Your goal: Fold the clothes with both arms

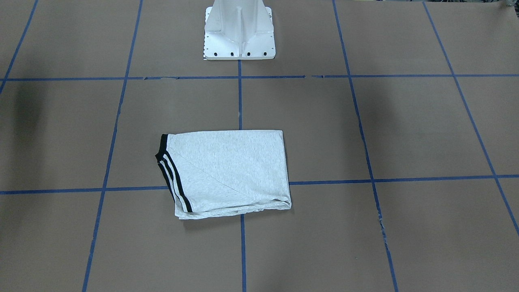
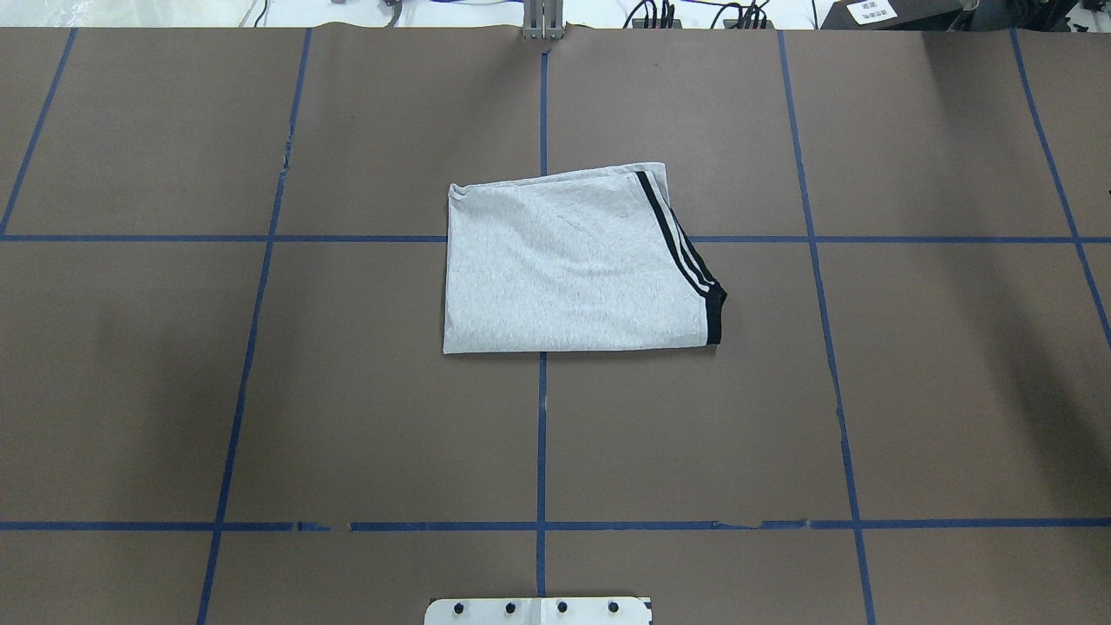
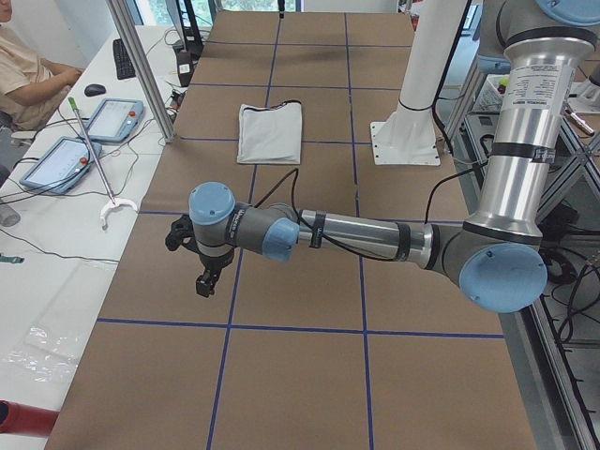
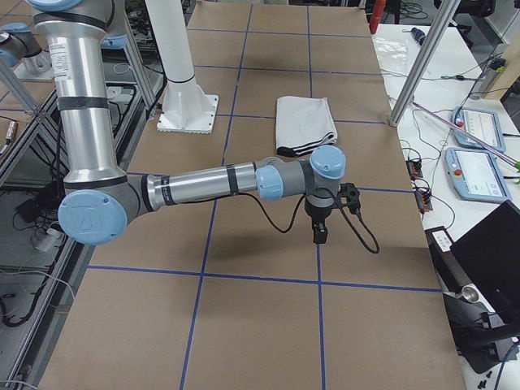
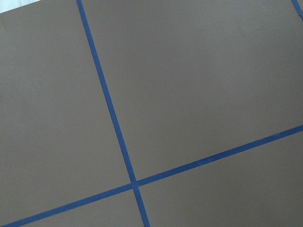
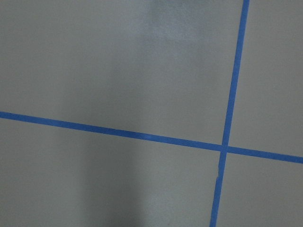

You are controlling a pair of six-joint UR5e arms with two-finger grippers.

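Note:
The clothes (image 2: 564, 269) are one light grey T-shirt folded into a compact rectangle, lying flat at the table's middle. Its black-striped sleeve trim (image 2: 686, 252) shows on one side. The same shirt (image 1: 227, 172) appears in the front-facing view and, smaller, in both side views (image 3: 270, 131) (image 4: 305, 122). My left gripper (image 3: 202, 277) hangs over bare brown paper far from the shirt, near the table's left end. My right gripper (image 4: 319, 236) hangs likewise near the right end. I cannot tell whether either is open or shut. Both wrist views show only paper and blue tape.
A white pedestal (image 1: 239, 32) stands at the robot's side of the table. Blue tape lines grid the brown paper. Beside the far edge stand metal poles (image 3: 141, 66), control pendants (image 3: 112, 117) (image 4: 479, 130) and a laptop (image 4: 487, 252). A seated person (image 3: 28, 75) is at that edge.

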